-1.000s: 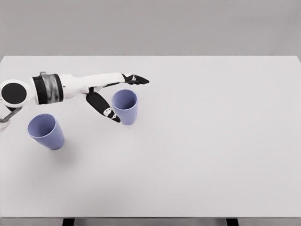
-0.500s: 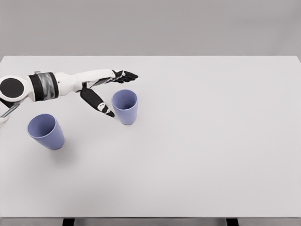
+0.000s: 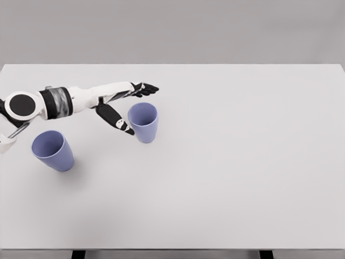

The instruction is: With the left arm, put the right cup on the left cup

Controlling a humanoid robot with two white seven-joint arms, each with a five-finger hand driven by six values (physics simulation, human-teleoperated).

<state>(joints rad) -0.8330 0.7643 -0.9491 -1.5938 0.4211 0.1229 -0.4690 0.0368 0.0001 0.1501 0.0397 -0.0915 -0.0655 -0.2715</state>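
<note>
On the left part of the white table [image 3: 226,162], two lavender-blue cups stand upright with their mouths open to the camera. The right cup [image 3: 143,122] sits a little left of the table's middle and nearer the far edge, while the left cup [image 3: 52,150] stands close to the table's left edge and nearer the camera; the two are well apart, with bare tabletop between them. The left arm [image 3: 64,101], white with a grey-and-black banded wrist section and a round black joint cap near the picture's left edge, reaches in from the left and stretches rightward above the table. The left hand [image 3: 121,105] lies just beside the right cup, on its left and far side. Its dark fingers [image 3: 145,89] are spread and extended, pointing right past the far side of the cup's rim, and the thumb [image 3: 115,120] angles down along the cup's left wall, its tip near the cup's side. Whether the thumb actually touches the cup cannot be made out, and the hand is unclenched and closed around nothing. The right cup rests on the table, not lifted. The right arm does not appear in the head view.
</note>
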